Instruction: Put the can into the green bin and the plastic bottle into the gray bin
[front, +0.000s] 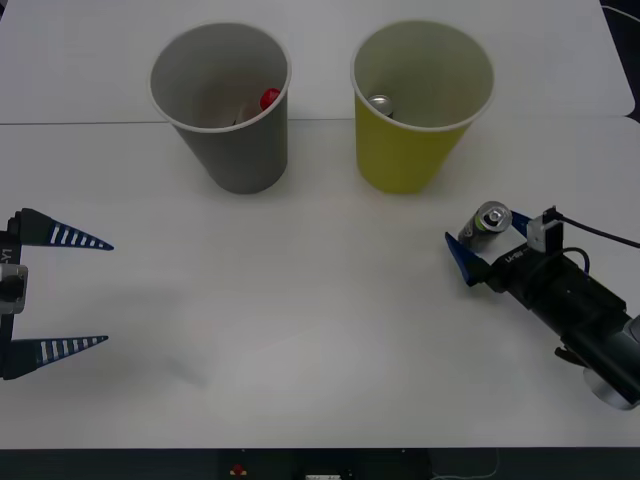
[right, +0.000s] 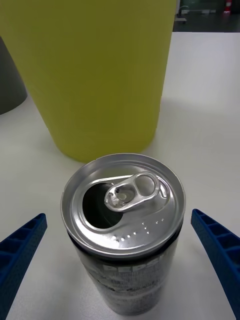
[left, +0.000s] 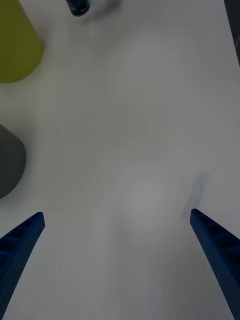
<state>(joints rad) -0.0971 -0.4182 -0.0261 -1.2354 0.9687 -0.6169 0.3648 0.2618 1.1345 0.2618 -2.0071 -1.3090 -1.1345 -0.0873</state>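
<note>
Starting at the left edge of the front view: the left gripper (front: 100, 292) sits high over the white table (front: 300, 330), its two blue ribbed fingers spread wide apart with nothing between them. Its wrist camera just has bare tabletop between the fingers, with the two cups off to one side.

Moving right, there are two big paper cups standing upright side by side near the back of the table, close but not touching. First is the gray bin (front: 235, 150), and down inside it you can spot one red cap (front: 269, 98), so that's the plastic bottle already in there; only the cap is really visible. Next to it is the green bin (front: 410, 150), the yellow-green one, and there's one silver can top (front: 381, 102) peeking out from inside it.

Further right and nearer the robot is the can (front: 490, 222), the dark one with the silver pull-tab top, standing upright on the table just in front of the green bin, off its right side. So two cans total, one in the cup and one still out. The right gripper (front: 488, 241) is around that can, one blue finger on each side. In the right wrist view there's a clear gap between each finger (right: 20, 247) and the can (right: 122, 215), so it's spread and not squeezing.
</note>
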